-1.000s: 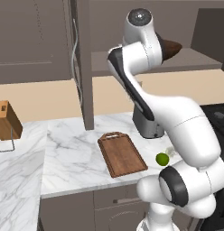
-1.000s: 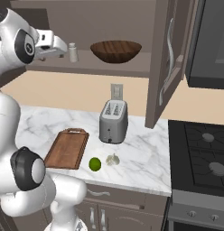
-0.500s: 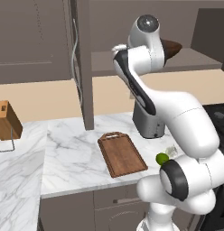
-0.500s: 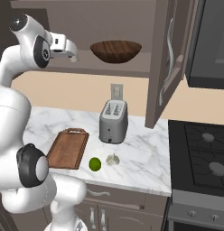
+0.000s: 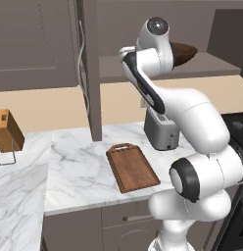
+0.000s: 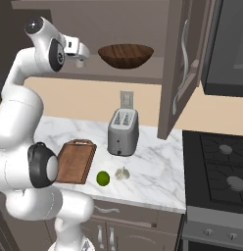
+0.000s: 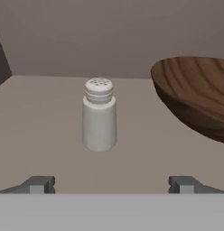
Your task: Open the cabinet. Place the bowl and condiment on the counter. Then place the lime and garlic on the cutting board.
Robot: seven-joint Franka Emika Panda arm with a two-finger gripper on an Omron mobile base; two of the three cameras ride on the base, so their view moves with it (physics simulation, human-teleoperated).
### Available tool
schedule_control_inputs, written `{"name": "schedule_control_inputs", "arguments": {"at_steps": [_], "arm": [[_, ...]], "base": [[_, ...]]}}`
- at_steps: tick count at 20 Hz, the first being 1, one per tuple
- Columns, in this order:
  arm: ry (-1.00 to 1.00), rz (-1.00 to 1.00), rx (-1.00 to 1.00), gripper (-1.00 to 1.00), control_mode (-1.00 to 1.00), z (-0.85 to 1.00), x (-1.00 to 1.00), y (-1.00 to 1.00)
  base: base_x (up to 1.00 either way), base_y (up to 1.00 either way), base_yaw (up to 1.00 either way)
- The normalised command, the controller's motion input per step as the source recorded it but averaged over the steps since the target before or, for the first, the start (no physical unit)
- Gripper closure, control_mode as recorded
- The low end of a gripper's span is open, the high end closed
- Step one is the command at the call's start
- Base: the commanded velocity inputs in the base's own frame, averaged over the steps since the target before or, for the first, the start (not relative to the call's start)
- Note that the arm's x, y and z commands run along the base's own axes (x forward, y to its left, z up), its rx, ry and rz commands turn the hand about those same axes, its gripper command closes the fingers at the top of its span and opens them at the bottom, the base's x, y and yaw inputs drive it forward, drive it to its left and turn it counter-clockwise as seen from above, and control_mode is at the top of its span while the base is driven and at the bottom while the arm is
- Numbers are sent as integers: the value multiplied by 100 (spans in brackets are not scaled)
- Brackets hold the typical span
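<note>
The cabinet stands open, its door (image 6: 184, 63) swung out to the right. On its shelf (image 7: 46, 117) the greyish condiment (image 7: 99, 115) stands upright, with the dark wooden bowl (image 6: 126, 55) (image 7: 195, 94) just to its right. My gripper (image 7: 111, 185) (image 6: 80, 55) is open at shelf height, aimed at the condiment and a short way in front of it, with nothing between the fingers. Down on the counter (image 6: 153, 171), the lime (image 6: 103, 178) and garlic (image 6: 122, 173) lie side by side, right of the cutting board (image 6: 77, 161) (image 5: 132, 167).
A grey toaster (image 6: 122, 131) stands on the counter behind the garlic, under the shelf. The stove (image 6: 221, 171) lies to the right. A knife block (image 5: 7, 130) sits far left. The other cabinet door (image 5: 89, 73) hangs open left of the arm.
The arm has reached up and forward, bringing the open gripper along the shelf to just in front of the condiment. Bowl, lime, garlic and board have stayed put.
</note>
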Motion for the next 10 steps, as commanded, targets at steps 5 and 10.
{"name": "schedule_control_inputs", "arguments": {"at_steps": [5,10], "arm": [[0,0,1,-100,-100,-2,31,0],[0,0,0,-100,-100,-9,36,0]], "base": [[0,0,0],[0,0,0]]}}
